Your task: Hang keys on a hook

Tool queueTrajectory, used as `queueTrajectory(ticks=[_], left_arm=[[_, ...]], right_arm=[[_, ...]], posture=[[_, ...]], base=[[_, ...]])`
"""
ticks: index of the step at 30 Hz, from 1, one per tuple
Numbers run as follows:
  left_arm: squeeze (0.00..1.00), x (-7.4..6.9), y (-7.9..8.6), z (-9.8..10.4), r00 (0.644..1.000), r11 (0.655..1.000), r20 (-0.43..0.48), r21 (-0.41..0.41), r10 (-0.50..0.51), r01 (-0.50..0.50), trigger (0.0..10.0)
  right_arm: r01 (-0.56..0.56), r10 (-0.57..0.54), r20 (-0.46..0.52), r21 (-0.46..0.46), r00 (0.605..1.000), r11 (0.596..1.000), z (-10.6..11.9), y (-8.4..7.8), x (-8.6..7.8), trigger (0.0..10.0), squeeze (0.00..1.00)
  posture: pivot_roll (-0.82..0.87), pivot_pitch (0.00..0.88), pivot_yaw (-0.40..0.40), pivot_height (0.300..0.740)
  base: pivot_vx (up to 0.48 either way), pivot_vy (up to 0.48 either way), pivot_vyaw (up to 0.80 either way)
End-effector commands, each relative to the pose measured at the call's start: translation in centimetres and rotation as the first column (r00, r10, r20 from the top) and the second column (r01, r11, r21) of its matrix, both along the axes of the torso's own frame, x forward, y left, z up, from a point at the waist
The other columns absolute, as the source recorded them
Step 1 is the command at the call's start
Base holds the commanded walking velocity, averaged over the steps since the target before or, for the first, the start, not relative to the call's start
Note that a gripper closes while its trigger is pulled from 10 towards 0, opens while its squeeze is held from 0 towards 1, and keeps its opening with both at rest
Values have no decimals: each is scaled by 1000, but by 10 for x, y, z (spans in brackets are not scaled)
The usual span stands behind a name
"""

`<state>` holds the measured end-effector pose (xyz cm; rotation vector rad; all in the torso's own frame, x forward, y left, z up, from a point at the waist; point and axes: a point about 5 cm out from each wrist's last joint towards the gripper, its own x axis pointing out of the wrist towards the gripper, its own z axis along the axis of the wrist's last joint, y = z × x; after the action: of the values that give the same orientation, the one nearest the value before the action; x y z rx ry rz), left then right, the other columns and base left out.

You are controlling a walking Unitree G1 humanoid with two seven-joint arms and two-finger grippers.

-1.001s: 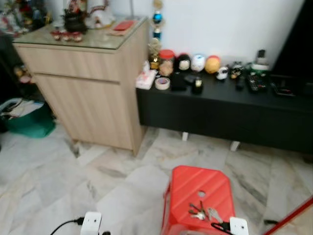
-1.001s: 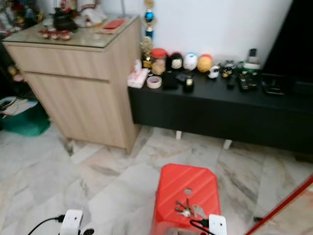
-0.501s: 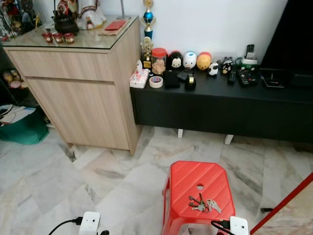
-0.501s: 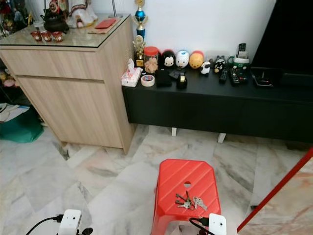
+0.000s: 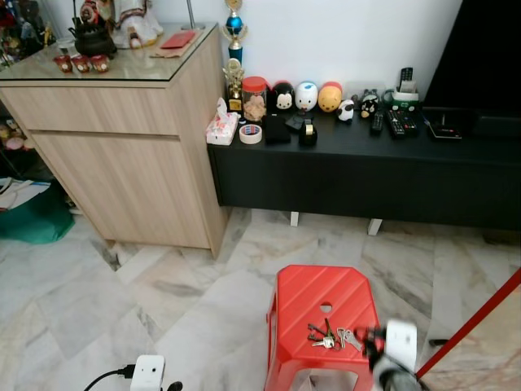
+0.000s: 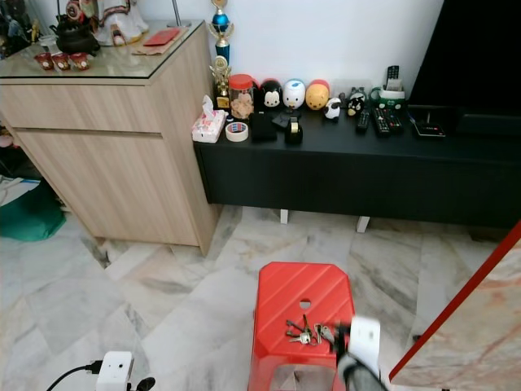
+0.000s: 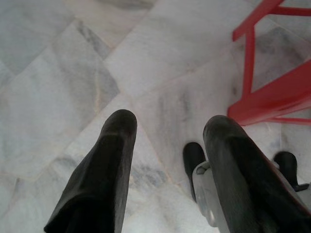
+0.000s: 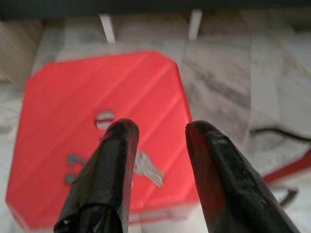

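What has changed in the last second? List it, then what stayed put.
The right gripper has risen and moved in over the red stool, open above the keys; nothing grasped. The camera shifted too, so the scene sits differently. The keys remain on the stool; the left gripper hangs open over the floor.

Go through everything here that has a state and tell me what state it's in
keys: lying loose on the stool, not gripped
stool: upright on the floor
right gripper: open, above the keys
left gripper: open, empty, over bare floor
cabinet: closed
jar: lid on
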<state>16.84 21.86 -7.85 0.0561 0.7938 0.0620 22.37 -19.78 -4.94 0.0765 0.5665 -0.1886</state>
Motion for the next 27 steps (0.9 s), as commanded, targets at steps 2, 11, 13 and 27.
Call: queueTrajectory(ticks=[2,11,13,27], left_arm=[[0,-2,3,2,998,999,50,23,37,-38,10000],[0,72,24,80,841,990,533,140,-94,22,10000],[0,74,20,85,819,990,564,136,-110,40,10000],[0,56,-8,104,717,983,673,111,-182,145,10000]], right_arm=[[5,-5,-11,13,1000,1000,-6,1,-10,10000,0],[-5,6,138,-7,990,1000,8,-5,-6,10000,0],[-5,7,152,-12,988,1000,9,-6,-6,10000,0],[-13,27,264,-54,964,998,19,-9,-17,10000,0]], posture=[[-16,0,32,740],[22,0,0,740],[21,0,0,740],[2,0,6,740]], base=[[0,0,0],[0,0,0],[0,0,0],[0,0,0]])
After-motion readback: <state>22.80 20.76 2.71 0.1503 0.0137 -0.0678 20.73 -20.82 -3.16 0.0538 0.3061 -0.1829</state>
